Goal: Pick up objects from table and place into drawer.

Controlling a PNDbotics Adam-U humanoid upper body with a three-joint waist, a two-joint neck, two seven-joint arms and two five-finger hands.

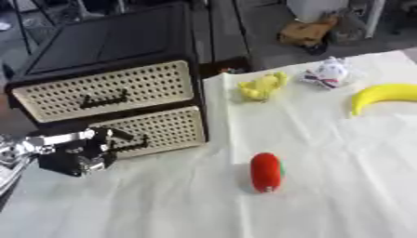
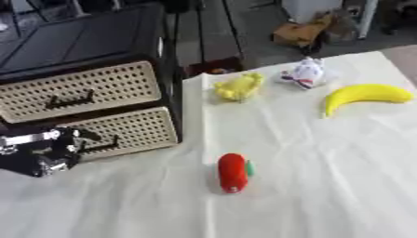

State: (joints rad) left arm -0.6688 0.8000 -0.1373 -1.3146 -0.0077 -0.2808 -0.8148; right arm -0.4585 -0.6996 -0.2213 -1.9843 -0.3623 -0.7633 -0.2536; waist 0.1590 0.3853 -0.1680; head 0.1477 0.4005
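Left eye view is showing the black cabinet with two cream perforated drawer fronts (image 1: 106, 88) as the biggest thing, standing on the pale cloth-covered table (image 1: 326, 186) at its far left; both drawers are looking closed. The lower cream perforated drawer (image 1: 159, 130) has a dark handle, and the robot's left hand (image 1: 81, 155) is sitting right in front of it, at or touching that handle. Its fingers are looking curled toward the handle, but I cannot tell whether they are actually hooking it. The right hand is not showing in either view.

To the right of the cabinet, well apart from it, a yellow plastic banana (image 1: 383, 96) is lying near the far right edge, long axis roughly left-right. A red capsule-shaped toy with a green end (image 1: 266, 172) is lying in front of the cabinet and to its right, green end pointing right, nearest of all objects to the left hand. A yellow soft toy (image 1: 262, 86) is sitting just right of the cabinet's top drawer level, and a small white bundle with red markings (image 1: 327, 73) is lying right of that.

Judgement: the drawer needs opening first; the pull runs toward the robot, away from the cabinet.
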